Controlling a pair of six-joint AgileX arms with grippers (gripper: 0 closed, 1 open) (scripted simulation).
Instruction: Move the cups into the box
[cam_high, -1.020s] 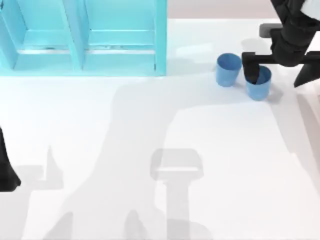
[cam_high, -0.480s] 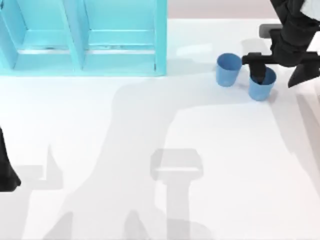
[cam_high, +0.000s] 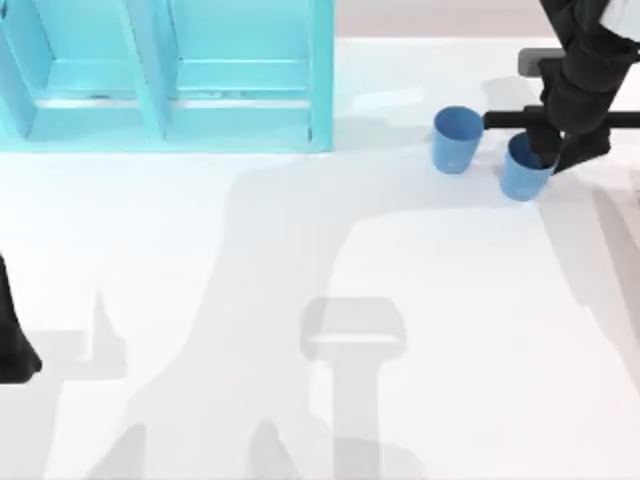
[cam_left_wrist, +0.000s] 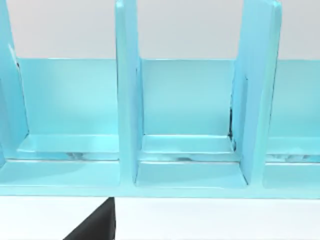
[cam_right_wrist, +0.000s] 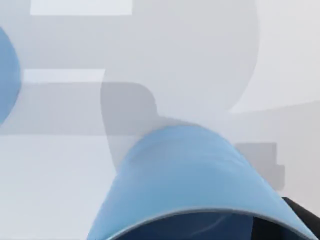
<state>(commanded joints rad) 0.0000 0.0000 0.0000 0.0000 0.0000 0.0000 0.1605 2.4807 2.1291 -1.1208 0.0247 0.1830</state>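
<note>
Two cups, both plain blue, round, no handles, walls tapering toward the base, matte finish. Landmark for all positions: the light blue box (cam_high: 170, 75), an open, partitioned unit at the far left of the table (cam_high: 300, 300) in the top view.

First cup (cam_high: 457, 139): upright on the table, off the box's right end wall, near it but clearly apart. Mouth open upward.

Second cup (cam_high: 525, 167): farther from the box than the first cup, on that cup's far side, slightly nearer the table's front. The two cups sit just beside each other; I cannot tell if they touch. In the right wrist view this cup (cam_right_wrist: 185, 175) is very close under the camera, outer wall and rim curve visible, with the first cup (cam_right_wrist: 7, 75) as a blue edge farther off.

My right gripper (cam_high: 543, 150): over the second cup, at its rim on the side away from the box. One dark finger reaches down at or into the mouth; a dark corner also shows beside the rim in the right wrist view. How wide the fingers stand, and whether they actually grip the wall, I cannot tell.

My left gripper (cam_high: 12, 350): parked at the table's left edge, well in front of the box. Its wrist camera faces the box's compartments (cam_left_wrist: 187, 115) straight on.
</note>
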